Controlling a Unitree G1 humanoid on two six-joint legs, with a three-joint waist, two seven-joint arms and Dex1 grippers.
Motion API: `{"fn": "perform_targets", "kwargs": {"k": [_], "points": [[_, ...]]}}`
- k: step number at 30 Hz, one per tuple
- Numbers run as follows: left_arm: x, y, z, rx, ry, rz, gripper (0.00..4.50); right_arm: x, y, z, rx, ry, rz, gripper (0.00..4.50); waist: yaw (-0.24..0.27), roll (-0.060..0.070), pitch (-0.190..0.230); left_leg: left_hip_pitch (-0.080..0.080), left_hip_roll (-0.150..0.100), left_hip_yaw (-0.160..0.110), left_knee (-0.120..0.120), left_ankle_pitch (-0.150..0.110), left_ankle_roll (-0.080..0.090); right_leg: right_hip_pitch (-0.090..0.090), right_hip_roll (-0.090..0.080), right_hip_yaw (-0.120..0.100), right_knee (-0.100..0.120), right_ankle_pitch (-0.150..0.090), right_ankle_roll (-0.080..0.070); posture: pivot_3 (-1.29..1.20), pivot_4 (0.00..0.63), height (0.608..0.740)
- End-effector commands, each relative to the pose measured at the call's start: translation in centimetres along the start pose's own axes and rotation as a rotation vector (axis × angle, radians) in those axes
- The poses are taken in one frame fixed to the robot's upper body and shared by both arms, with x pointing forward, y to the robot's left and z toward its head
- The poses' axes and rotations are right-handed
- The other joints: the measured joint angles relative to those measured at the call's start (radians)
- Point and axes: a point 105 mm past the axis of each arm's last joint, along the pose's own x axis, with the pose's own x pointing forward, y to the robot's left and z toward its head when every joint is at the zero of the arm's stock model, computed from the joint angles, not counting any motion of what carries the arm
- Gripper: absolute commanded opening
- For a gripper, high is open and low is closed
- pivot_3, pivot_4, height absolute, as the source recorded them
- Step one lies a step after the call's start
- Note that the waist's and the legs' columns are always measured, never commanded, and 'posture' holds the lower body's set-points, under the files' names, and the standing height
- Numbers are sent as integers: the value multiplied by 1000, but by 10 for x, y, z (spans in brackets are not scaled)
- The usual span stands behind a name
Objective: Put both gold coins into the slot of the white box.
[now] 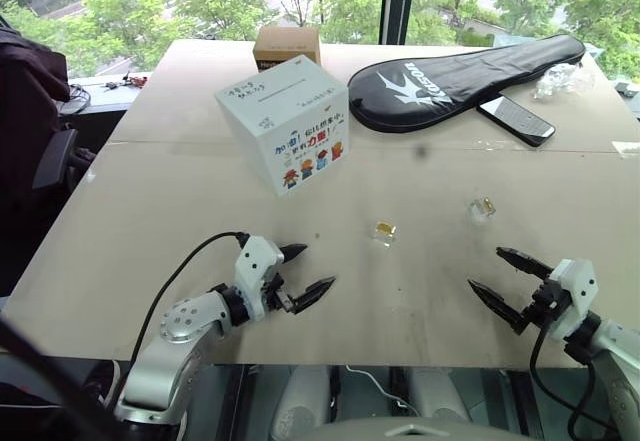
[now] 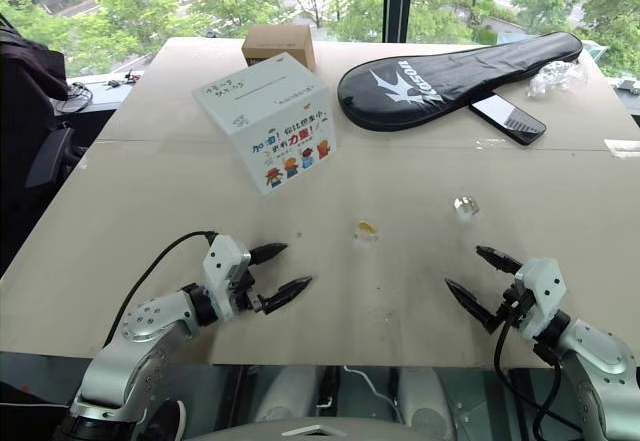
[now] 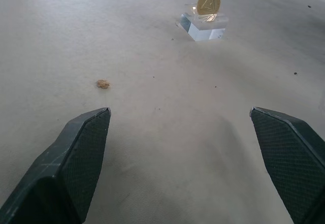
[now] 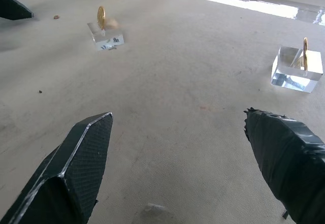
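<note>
Left tool and right tool, both spread empty above tabletop; gold coins upright on clear blocks.

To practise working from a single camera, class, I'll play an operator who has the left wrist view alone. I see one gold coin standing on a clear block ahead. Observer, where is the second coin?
Observer: The second gold coin stands on its own clear block, to the right of the first gold coin and ahead of the right end effector.
Operator: Is that end effector holding anything?
Observer: No, it is open, with nothing between its fingers.
Operator: And where is the box?
Observer: The white box sits further back on the table, left of both coins, with the slot in its top face.
</note>
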Motion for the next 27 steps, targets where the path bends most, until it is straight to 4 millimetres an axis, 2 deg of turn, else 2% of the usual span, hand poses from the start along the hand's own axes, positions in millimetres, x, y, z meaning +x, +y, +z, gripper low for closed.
{"fn": "perform_targets", "kwargs": {"k": [1,11,15,18,22,27], "points": [[1,-1,8,23,-31,-15,4500,-2,-5,8,-39,-25,-23,4458,0,0,0,0,0,0,0,0,0,0,0,0,0,0,0,0,150,740],[-1,0,9,16,-40,-9,4500,5,-11,6,-48,-19,-36,4458,0,0,0,0,0,0,0,0,0,0,0,0,0,0,0,0,150,740],[-1,1,15,20,-67,-8,4500,12,-22,14,-16,-72,-113,4458,-1,0,0,0,0,0,0,0,0,0,0,0,0,0,0,0,150,740],[0,-1,26,15,-106,-38,4500,19,-43,27,39,-151,-252,4458,-2,0,0,0,0,0,0,0,0,0,0,1,1,0,0,0,150,740],[1,-8,47,0,-171,-113,4500,33,-59,38,-12,-170,-346,4458,0,0,0,0,0,0,0,0,0,0,0,0,1,1,1,0,150,740],[6,-19,79,37,-238,-229,4500,57,-71,38,-40,-121,-387,4458,-1,0,0,0,-1,1,1,0,0,0,1,0,1,1,2,0,150,740]]}}
